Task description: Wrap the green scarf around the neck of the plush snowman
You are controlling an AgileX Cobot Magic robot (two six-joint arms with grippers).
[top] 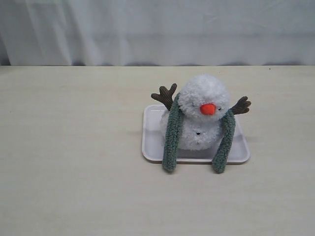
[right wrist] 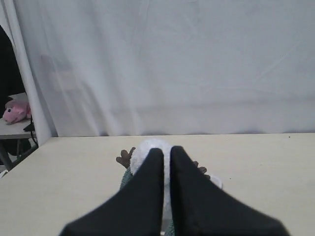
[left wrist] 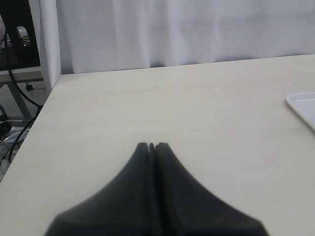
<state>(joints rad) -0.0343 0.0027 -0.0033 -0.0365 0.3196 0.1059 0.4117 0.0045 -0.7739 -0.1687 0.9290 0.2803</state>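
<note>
- The plush snowman (top: 202, 115) is seen upright on a white tray (top: 151, 142), which lies on the pale table (top: 74, 172) a little right of the middle of the exterior view, in front of a white curtain (top: 157, 29).
- The green scarf (top: 172, 137) is draped behind the snowman's neck (top: 194, 121). Its two ends are hung down the front, one on each side of the body, uncrossed. Both ends are carried over the tray's front rim, and their tips appear to rest on the table.
- The brown twig arms (top: 165, 94) are left showing above the scarf on both sides.
- Neither arm is seen in the exterior view.
- The left hand (left wrist: 152, 146) is clenched with its fingertips pressed together and nothing between them. It is held over bare table, with only a corner of the tray in its view.
- The right hand (right wrist: 166, 152) is also clenched and empty. It is pointed towards the snowman, whose white head is glimpsed past the fingertips.
- The draping step is judged to be done, with the scarf laid round the back of the neck and let go. Whether this counts as a finished wrap cannot be told.
- If a fuller wrap is wanted, one hanging end would have to be gripped near its tip, lifted clear of the tray rim and carried across the front under the orange nose to the other side.
- A gentle pull is called for, since the light plush could be tipped or dragged on the tray.
</note>
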